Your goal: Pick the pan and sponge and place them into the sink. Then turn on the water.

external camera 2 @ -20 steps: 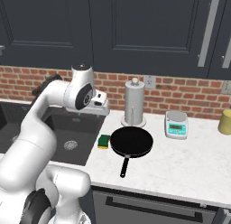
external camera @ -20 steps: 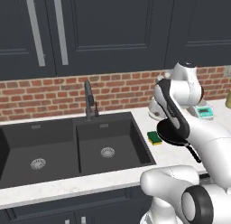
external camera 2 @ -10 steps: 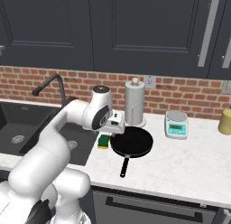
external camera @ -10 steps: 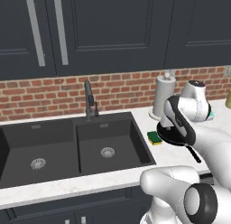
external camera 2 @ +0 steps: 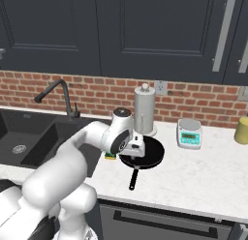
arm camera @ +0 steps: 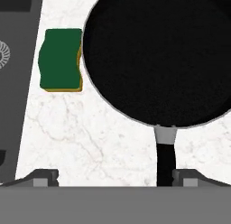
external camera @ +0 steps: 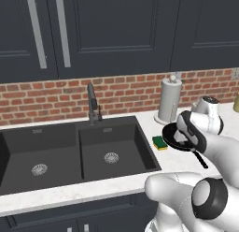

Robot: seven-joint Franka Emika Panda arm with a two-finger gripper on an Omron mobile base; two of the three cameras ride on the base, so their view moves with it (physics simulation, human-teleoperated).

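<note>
arm (external camera 2: 72, 161): glossy white, rounded | joints: dark grey (ring-shaped caps)

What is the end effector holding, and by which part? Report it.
Nothing is held. The end effector is open above the counter, its fingertips apart; the pan and sponge lie on the counter, ungripped.

I see a black pan (arm camera: 158, 56) on white, grey-veined marble worktop (arm camera: 90, 137). The sponge (arm camera: 61, 60) shows green over a yellow edge. The sink (external camera: 70, 151) is dark charcoal with silver drains, under red brick wall (external camera 2: 193, 101) and dark cabinets (external camera 2: 145, 31).
</note>
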